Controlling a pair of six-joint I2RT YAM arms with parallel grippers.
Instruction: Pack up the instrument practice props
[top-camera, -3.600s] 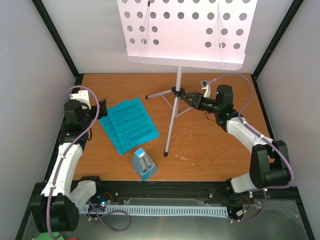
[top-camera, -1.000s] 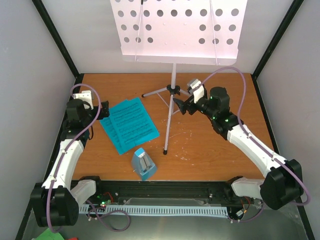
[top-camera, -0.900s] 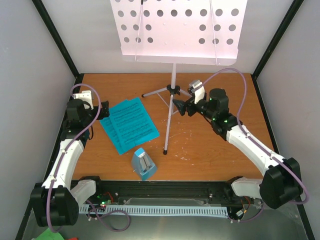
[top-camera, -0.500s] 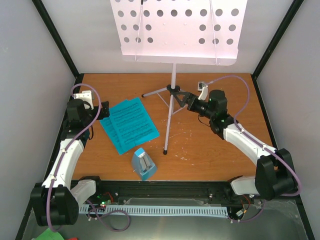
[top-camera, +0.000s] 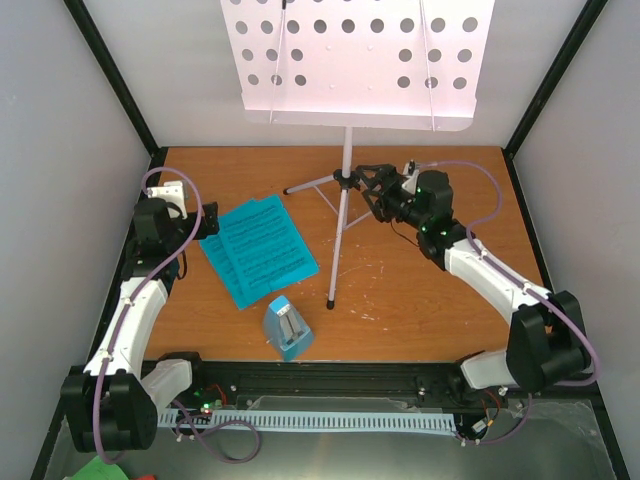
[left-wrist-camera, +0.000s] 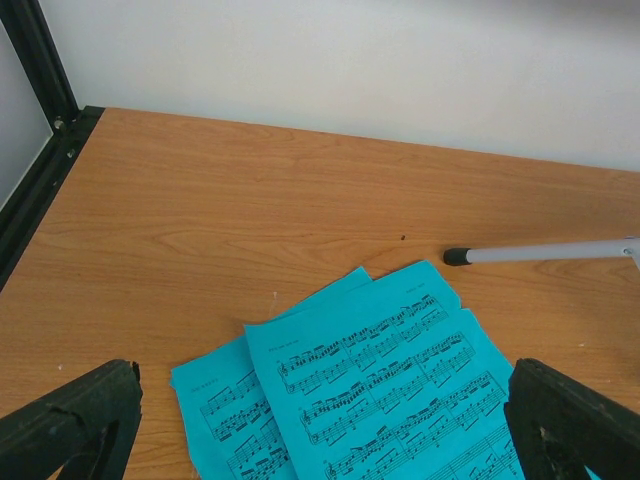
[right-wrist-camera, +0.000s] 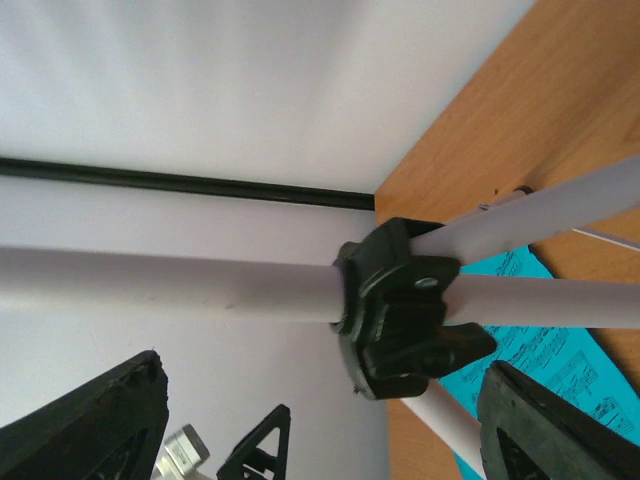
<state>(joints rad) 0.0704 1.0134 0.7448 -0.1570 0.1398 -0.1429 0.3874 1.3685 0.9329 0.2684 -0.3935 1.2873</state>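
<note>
The grey tripod music stand stands at the back of the table, its perforated desk high above. My right gripper is open at the stand's black leg hub, one finger either side and clear of it; its fingertips show no contact. Bright-blue sheet-music pages lie overlapped left of centre. My left gripper hovers open over their left edge, the pages between its spread fingers. The light-blue metronome stands upright near the front edge.
Grey walls and black frame posts close in the wooden table on three sides. One tripod leg reaches forward to a foot beside the pages; another leg's foot lies just beyond them.
My right gripper has rolled over and pushed left and back to the stand's hub, its jaws widening. The stand stood further right several seconds ago. The left arm has stayed still.
</note>
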